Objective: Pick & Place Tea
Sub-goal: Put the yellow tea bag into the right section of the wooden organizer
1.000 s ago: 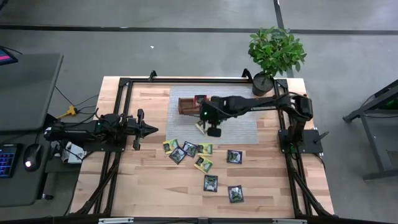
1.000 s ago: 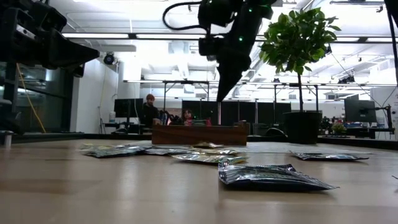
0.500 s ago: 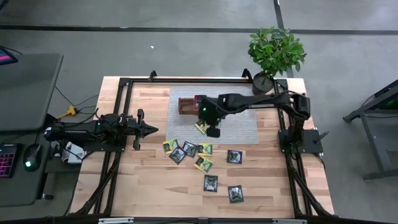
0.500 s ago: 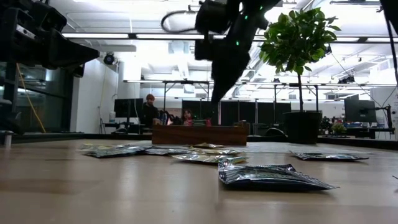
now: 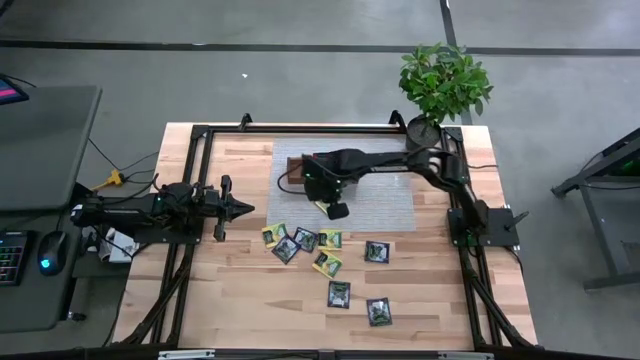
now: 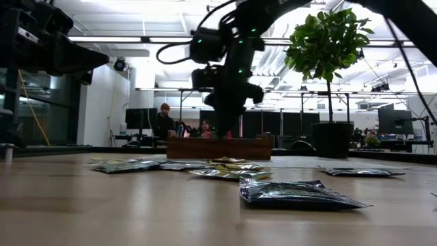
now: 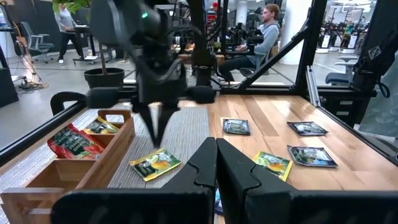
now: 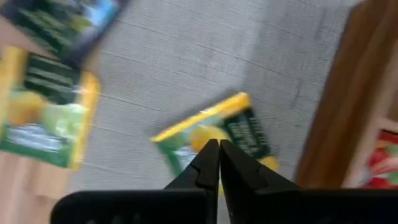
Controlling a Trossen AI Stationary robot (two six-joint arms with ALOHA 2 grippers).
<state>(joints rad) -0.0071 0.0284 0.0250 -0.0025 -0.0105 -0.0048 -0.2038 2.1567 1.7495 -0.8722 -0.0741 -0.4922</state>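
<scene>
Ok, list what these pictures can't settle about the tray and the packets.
- Tray, high view: the right arm covers most of it, so its contents are hidden there.
- Tray, left wrist view: the near end is cut off by the left edge of the picture.
- Packet labels, high view: print too small to read.
- Yellow packet, right wrist view: blurred, partly hidden by the fingers.

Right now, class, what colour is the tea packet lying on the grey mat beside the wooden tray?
Yellow-green tea packet with a dark label, clearest in the left wrist view.

Both arms are matte black with blocky joints, looped black cables, small green indicator lights, and tapered dark fingers point(image 7: 205, 163).
</scene>
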